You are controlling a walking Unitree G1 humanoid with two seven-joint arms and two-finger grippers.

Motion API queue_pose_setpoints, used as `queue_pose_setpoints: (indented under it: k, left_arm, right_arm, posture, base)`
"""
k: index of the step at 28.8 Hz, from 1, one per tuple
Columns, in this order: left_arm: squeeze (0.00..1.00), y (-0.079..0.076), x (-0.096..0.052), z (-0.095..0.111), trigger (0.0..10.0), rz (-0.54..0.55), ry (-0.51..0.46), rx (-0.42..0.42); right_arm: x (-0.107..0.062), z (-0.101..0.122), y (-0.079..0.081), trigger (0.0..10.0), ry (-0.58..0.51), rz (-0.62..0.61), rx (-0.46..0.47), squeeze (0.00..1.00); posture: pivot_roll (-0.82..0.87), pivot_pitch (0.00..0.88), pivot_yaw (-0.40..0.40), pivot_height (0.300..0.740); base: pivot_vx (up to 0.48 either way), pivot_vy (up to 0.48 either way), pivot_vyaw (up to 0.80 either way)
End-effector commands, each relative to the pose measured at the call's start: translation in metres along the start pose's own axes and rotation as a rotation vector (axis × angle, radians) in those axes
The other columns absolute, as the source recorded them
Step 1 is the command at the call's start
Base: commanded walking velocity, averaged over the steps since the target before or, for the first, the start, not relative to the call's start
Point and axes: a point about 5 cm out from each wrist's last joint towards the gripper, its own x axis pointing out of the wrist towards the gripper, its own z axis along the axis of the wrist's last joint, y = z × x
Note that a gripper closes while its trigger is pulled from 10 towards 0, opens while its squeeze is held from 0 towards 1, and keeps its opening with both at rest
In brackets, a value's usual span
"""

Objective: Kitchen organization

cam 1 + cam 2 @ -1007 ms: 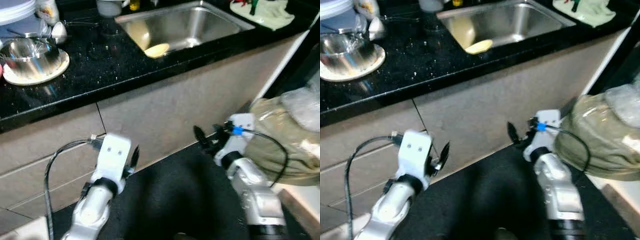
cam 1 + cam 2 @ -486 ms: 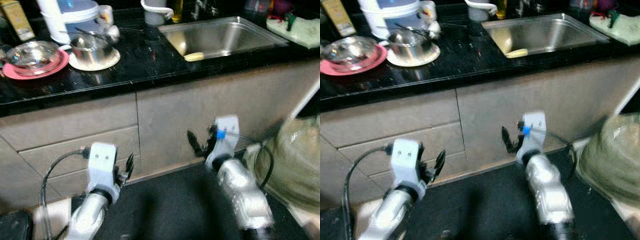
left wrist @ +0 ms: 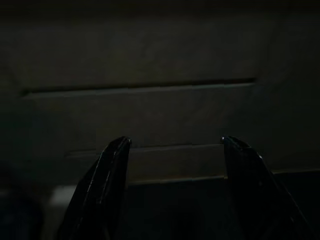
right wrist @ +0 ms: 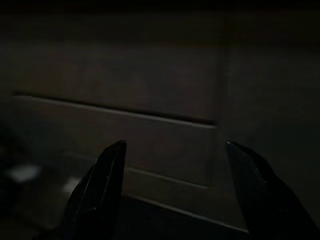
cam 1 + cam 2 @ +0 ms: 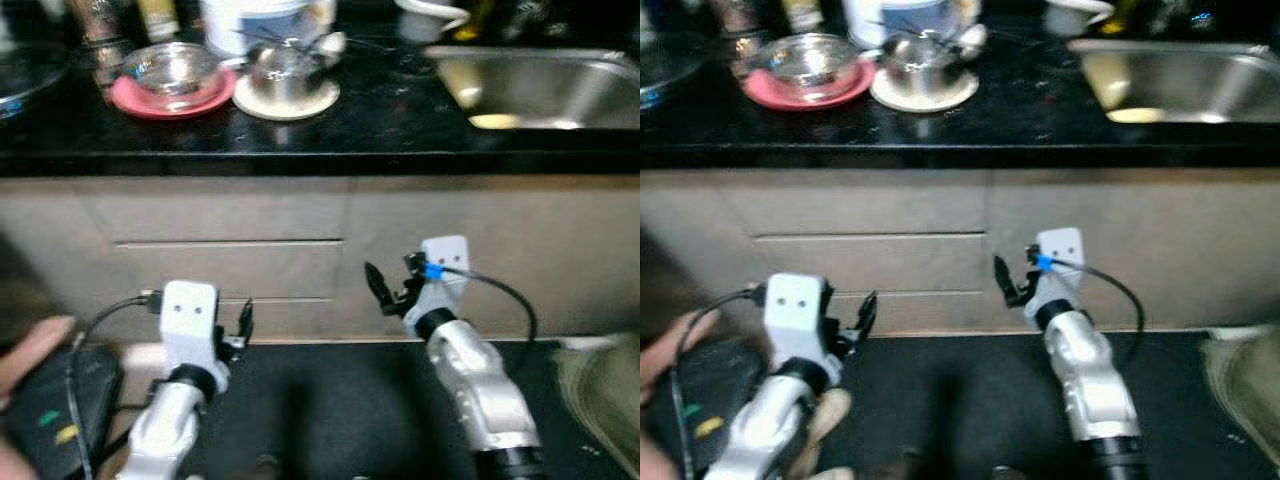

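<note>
Dark kitchen here, black counter point(image 5: 380, 120) running over beige drawers point(image 5: 230, 270), and everything's a bit blurry. On top, left to right: one glass bowl point(image 5: 172, 66) on one pink plate point(image 5: 130, 98), one steel pot point(image 5: 282, 70) on one pale plate point(image 5: 312, 100), then one sink point(image 5: 560, 85). Left gripper point(image 5: 243, 322) and right gripper point(image 5: 378, 290) both hang low by the drawers, fingers spread, holding nothing. Looks like the approach step; next it needs to reach up toward the dishes.
</note>
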Motion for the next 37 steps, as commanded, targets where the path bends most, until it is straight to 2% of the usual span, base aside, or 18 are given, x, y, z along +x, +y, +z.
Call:
queue_pose_setpoints:
  k: [1, 12, 17, 20, 24, 29, 32, 33, 35, 36, 37]
  left_arm:
    - [0.00, -0.002, 0.001, -0.002, 10.0, -0.016, 0.007, -0.010]
    - [0.00, -0.003, 0.002, 0.001, 10.0, -0.022, -0.015, 0.008]
    - [0.00, -0.004, 0.006, -0.001, 10.0, -0.023, -0.016, 0.013]
    - [0.00, -0.004, 0.010, -0.002, 10.0, -0.029, -0.015, 0.014]
    - [0.00, -0.004, 0.010, -0.002, 10.0, -0.036, -0.015, 0.020]
    - [0.00, 0.004, 0.005, 0.000, 10.0, -0.010, -0.025, 0.031]
    - [0.00, 0.006, 0.004, 0.001, 10.0, 0.004, -0.032, 0.032]
    - [0.00, 0.007, 0.003, 0.002, 10.0, 0.015, -0.034, 0.033]
    - [0.00, 0.006, 0.003, 0.002, 10.0, 0.018, -0.039, 0.060]
    - [0.00, 0.006, 0.003, 0.002, 10.0, 0.018, -0.039, 0.060]
    - [0.00, 0.005, 0.003, 0.001, 10.0, 0.017, -0.037, 0.067]
  right_arm:
    - [-0.002, -0.002, 0.001, 10.0, 0.001, 0.001, -0.010, 0.00]
    - [0.000, 0.003, 0.000, 10.0, -0.017, 0.007, -0.006, 0.00]
    - [0.003, 0.016, -0.004, 10.0, -0.044, 0.011, 0.003, 0.00]
    - [0.001, 0.009, -0.005, 10.0, -0.026, 0.005, -0.014, 0.00]
    - [0.000, -0.004, -0.005, 10.0, 0.013, -0.005, 0.010, 0.00]
    - [0.013, -0.009, 0.012, 10.0, 0.026, 0.058, 0.051, 0.00]
    - [0.012, -0.009, 0.013, 10.0, 0.027, 0.069, 0.050, 0.00]
    - [0.012, -0.009, 0.012, 10.0, 0.024, 0.075, 0.058, 0.00]
    - [0.010, -0.007, 0.012, 10.0, -0.001, 0.128, 0.138, 0.00]
    - [0.010, -0.007, 0.012, 10.0, -0.001, 0.128, 0.138, 0.00]
    - [0.008, -0.004, 0.016, 10.0, -0.019, 0.186, 0.189, 0.00]
  posture:
    - [0.05, 0.097, -0.044, 0.740]
    - [0.05, 0.096, -0.049, 0.740]
    - [0.03, 0.075, -0.044, 0.740]
    - [0.03, 0.065, -0.037, 0.740]
    - [0.03, 0.072, -0.033, 0.740]
    - [0.08, 0.064, -0.052, 0.740]
    - [0.08, 0.064, -0.052, 0.740]
    - [0.09, 0.058, -0.057, 0.740]
    - [0.08, 0.062, -0.058, 0.740]
    - [0.08, 0.062, -0.058, 0.740]
    - [0.08, 0.066, -0.059, 0.740]
  base:
    - [0.000, 0.000, 0.80]
    - [0.000, 0.000, 0.77]
    - [0.000, 0.000, 0.00]
    - [0.000, 0.000, 0.00]
    - [0.000, 0.000, 0.00]
    - [0.000, 0.000, 0.00]
    - [0.000, 0.000, 0.00]
    - [0.000, 0.000, 0.00]
    - [0.000, 0.000, 0.00]
    - [0.000, 0.000, 0.00]
    - [0.000, 0.000, 0.00]
